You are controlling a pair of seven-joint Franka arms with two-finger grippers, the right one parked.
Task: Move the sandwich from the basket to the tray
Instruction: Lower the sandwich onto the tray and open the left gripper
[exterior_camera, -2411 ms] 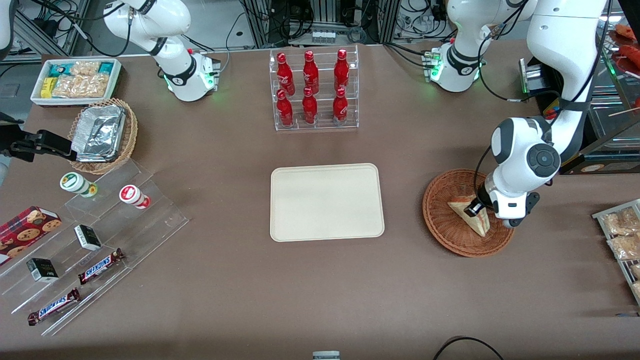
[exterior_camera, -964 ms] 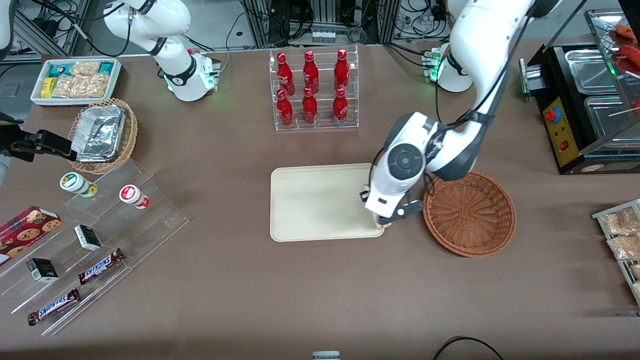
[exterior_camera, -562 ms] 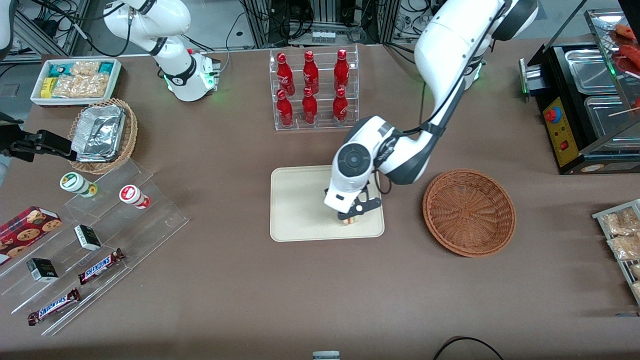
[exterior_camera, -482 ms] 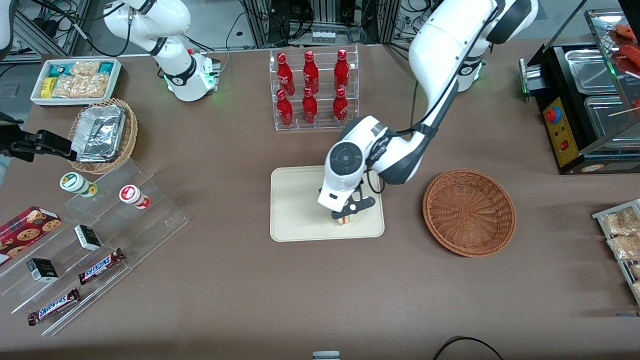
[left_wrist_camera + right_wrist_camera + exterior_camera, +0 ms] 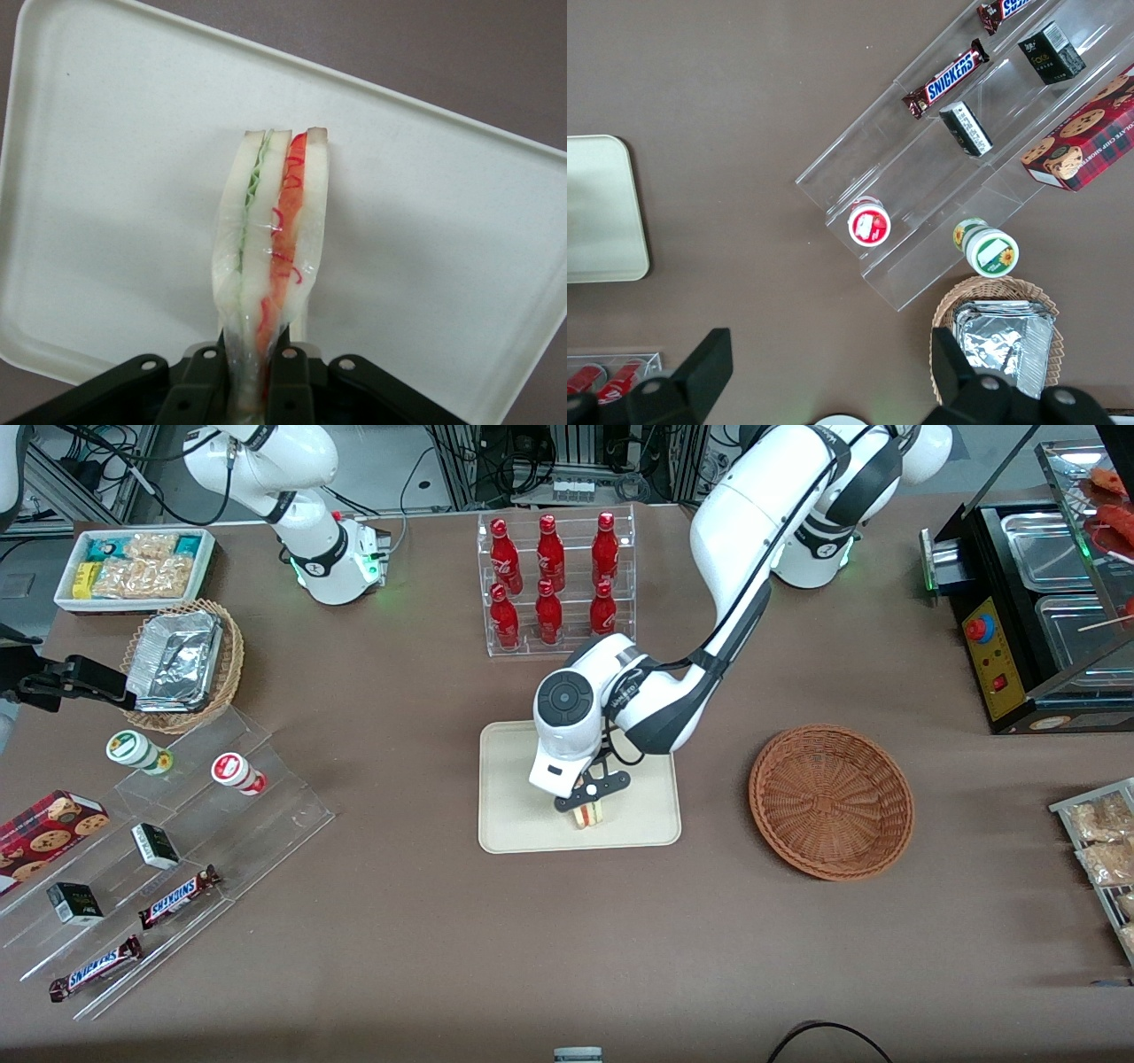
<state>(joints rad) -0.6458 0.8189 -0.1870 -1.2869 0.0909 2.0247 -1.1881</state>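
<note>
pale clear-wrapped sandwich, red and green filling, clenched in pincer above tray.

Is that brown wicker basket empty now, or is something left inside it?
Empty: the basket shows only bare weave. The sandwich is clamped in the gripper above the tray.

The left arm is stretched out and bent down at the wrist; the gripper is pointed downward, its fingers clamped together on a load.
</note>
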